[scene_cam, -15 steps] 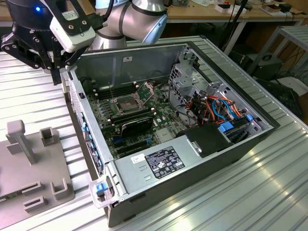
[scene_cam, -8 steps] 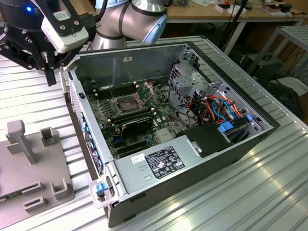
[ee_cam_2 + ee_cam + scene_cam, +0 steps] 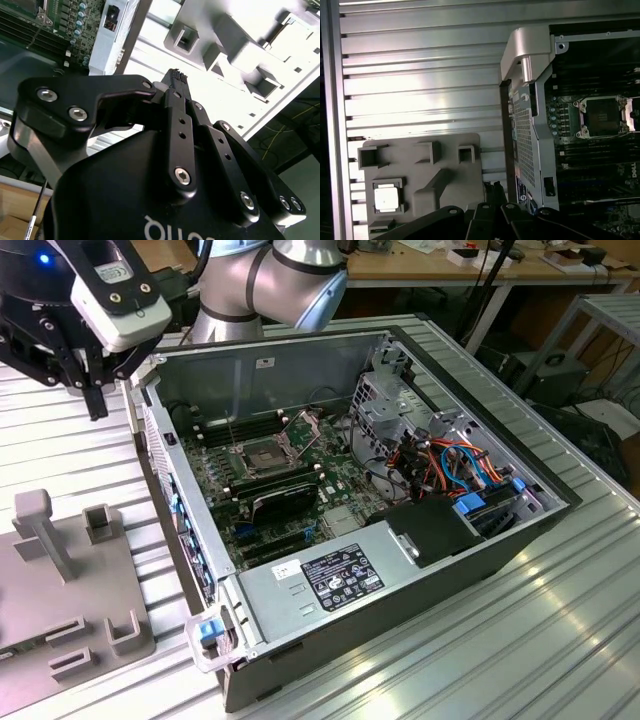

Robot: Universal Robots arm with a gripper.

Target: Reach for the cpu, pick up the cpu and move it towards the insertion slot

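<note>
The cpu is a small silver square lying in a recess of the grey fixture plate on the ribbed table. The insertion slot sits on the motherboard inside the open computer case; its silver frame and dark centre also appear in the first wrist view. My gripper hangs above the table at the exterior view's left, outside the case wall, well apart from the cpu and the slot. Its black fingertips are pressed together with nothing between them.
The open case holds a metal drive cage, coloured cables and a power supply. The fixture plate carries upright grey blocks. Beyond the case stands the arm's grey body.
</note>
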